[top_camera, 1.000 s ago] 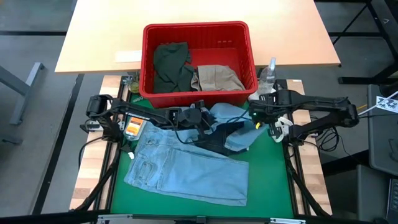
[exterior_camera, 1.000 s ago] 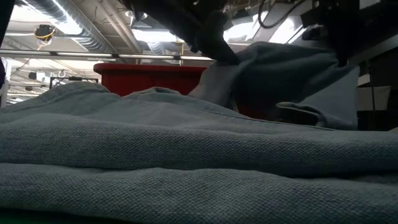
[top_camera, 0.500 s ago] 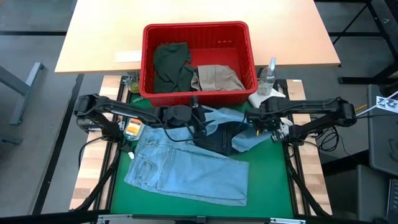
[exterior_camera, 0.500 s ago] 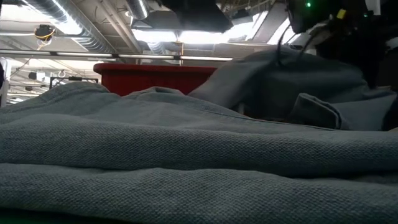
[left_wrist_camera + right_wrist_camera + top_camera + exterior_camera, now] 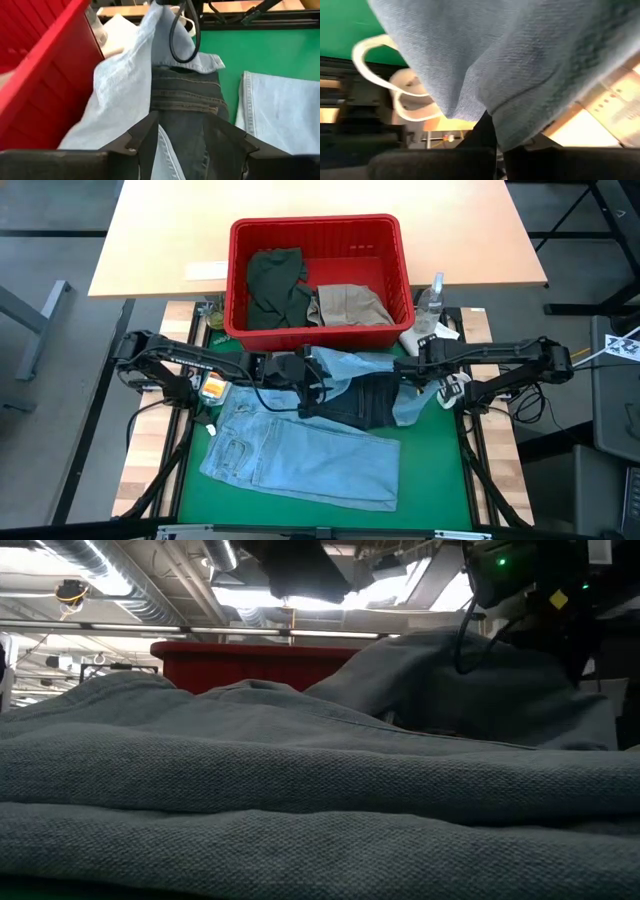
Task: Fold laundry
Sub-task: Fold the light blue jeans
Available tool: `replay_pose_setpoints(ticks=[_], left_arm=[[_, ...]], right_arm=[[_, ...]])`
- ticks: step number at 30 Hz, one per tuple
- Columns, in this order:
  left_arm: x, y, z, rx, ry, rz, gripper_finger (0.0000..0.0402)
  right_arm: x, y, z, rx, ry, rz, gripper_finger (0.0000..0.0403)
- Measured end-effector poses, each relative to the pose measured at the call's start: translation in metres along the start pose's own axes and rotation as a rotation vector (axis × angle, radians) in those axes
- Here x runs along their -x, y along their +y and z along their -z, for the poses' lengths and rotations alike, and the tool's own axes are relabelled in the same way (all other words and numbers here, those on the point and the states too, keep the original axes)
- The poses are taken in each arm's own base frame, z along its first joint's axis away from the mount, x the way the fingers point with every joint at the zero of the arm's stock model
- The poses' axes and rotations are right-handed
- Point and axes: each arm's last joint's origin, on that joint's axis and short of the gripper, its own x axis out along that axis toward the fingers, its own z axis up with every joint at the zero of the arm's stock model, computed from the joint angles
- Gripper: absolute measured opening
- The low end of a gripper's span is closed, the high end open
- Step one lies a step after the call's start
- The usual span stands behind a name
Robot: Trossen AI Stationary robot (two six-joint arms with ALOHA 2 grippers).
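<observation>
While its jaws stand apart over the dark navy jeans (image 5: pixel 357 402), the left gripper (image 5: pixel 318 383) holds nothing; in the left wrist view its two fingers (image 5: pixel 145 138) straddle the dark denim without pinching it. To the right, the right gripper (image 5: pixel 408 367) has its jaws clamped on the light blue denim piece (image 5: pixel 352 366), whose cloth drapes over its fingers in the right wrist view. That piece lies partly over the navy jeans, just near of the red basket (image 5: pixel 318 230). Nearer, a larger pair of light blue jeans (image 5: pixel 300 455) lies spread flat on the green mat (image 5: pixel 430 470). Inside the basket, at the near side, the dark olive green piece (image 5: pixel 274 286) sits to the left and the beige khaki piece (image 5: pixel 347 305) to its right, touching.
</observation>
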Motion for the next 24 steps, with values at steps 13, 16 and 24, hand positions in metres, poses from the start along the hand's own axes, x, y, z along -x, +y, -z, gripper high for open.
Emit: replay_pose_setpoints(ticks=[13,16,24], left_arm=[[0.006,-0.001,0.000,-0.013,0.017,0.017,0.0108],[0.014,0.001,0.000,-0.017,0.030,0.017,0.0104],[0.035,0.002,-0.001,0.043,0.047,0.026,0.0100]], right_arm=[[0.000,0.000,0.000,-0.003,0.002,0.006,0.0084],[0.000,0.000,0.000,-0.003,0.005,0.014,0.0132],[0.000,-0.001,0.000,0.040,0.004,0.013,0.0193]])
